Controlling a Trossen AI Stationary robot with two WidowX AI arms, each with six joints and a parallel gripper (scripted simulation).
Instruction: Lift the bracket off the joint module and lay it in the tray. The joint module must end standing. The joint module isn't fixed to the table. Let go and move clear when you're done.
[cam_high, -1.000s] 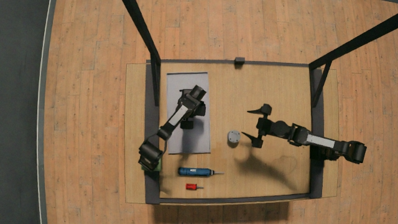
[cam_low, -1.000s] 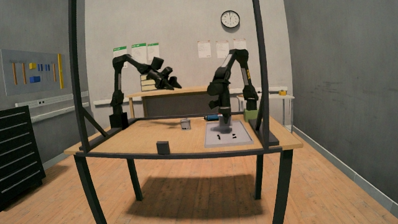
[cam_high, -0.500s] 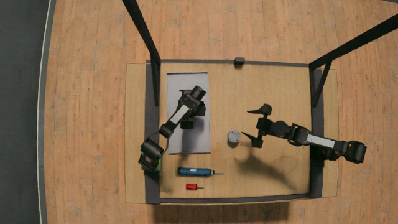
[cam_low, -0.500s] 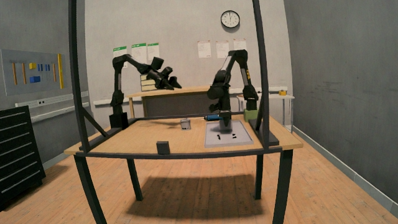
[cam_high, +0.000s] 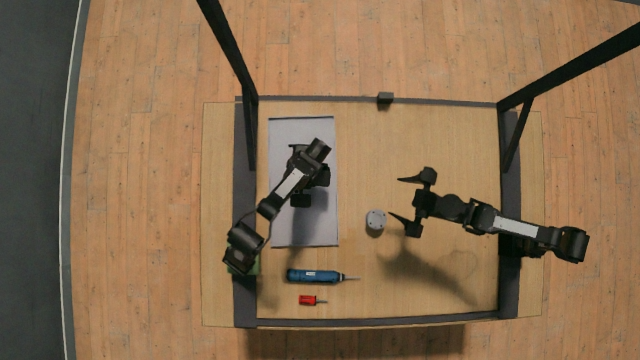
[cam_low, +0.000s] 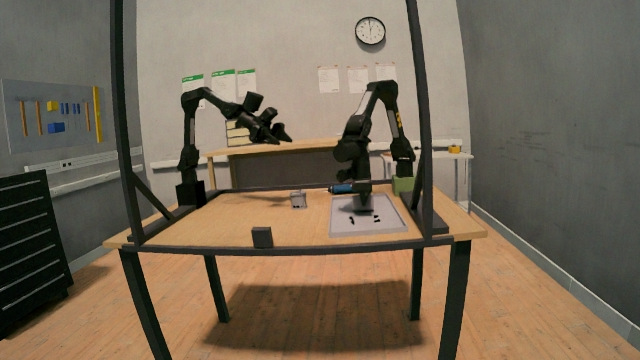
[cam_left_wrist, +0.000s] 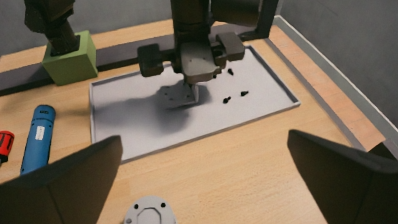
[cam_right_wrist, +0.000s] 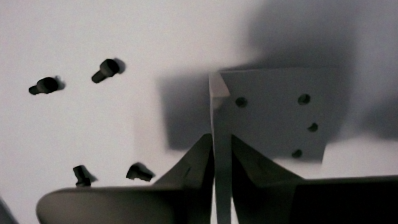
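Observation:
The grey joint module stands upright on the table, right of the tray, and also shows in the left wrist view. The light grey L-shaped bracket is off the module. My right gripper is shut on its upright flange and holds it low over the grey tray. I cannot tell whether its flat flange touches the tray floor. In the left wrist view the bracket hangs under the right gripper. My left gripper is open and empty, raised just right of the module.
Several black screws lie in the tray near the bracket. A blue screwdriver and a small red one lie near the table's front edge. A green block holds the right arm's base. A small dark block sits on the far edge.

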